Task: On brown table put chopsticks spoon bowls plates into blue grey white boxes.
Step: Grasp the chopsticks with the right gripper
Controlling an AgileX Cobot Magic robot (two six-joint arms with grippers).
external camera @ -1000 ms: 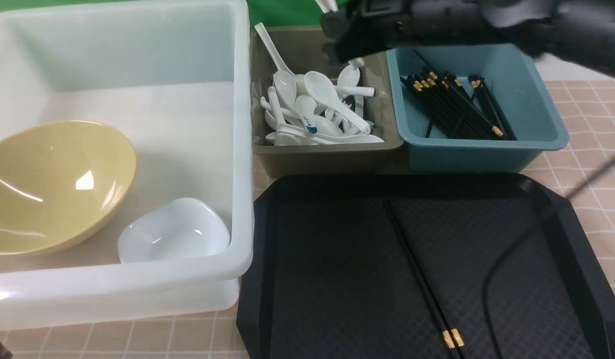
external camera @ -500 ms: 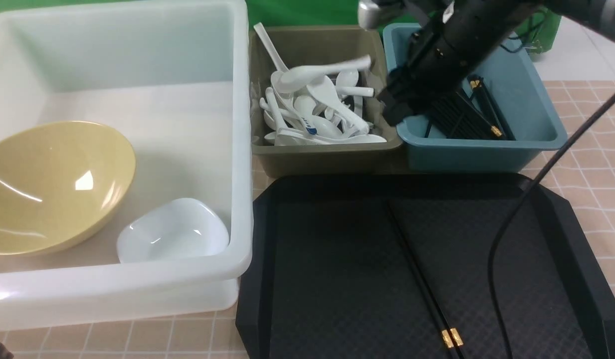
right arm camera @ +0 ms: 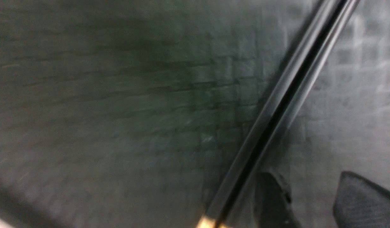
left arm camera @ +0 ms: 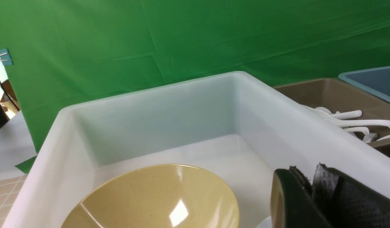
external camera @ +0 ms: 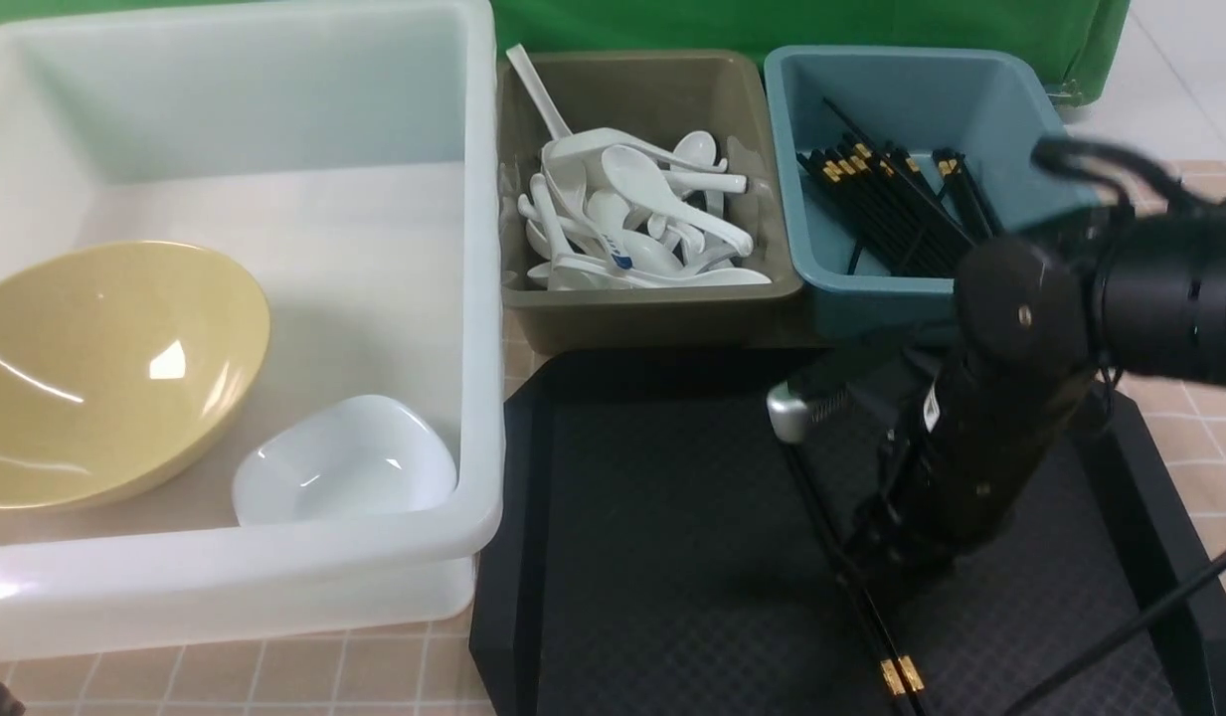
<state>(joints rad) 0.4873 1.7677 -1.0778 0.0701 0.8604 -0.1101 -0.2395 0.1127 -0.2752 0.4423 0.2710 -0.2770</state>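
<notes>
Front view, chopsticks (external camera: 876,631) diagonal on tray (external camera: 652,517), gold ends nearest, right tool (right arm camera: 310,190) open

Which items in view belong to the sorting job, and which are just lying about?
Job: black gold-banded chopstick pair; teal-blue plastic bin; olive-grey plastic bin; white glossy spoons; translucent white tub; mustard-yellow round bowl; small white bowl; black textured tray.
Lying about: green backdrop cloth.

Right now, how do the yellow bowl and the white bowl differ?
The yellow bowl is far wider than the white bowl. The yellow bowl is round; the white bowl is rounded-square. Both are glossy, empty and inside the white tub.
</notes>
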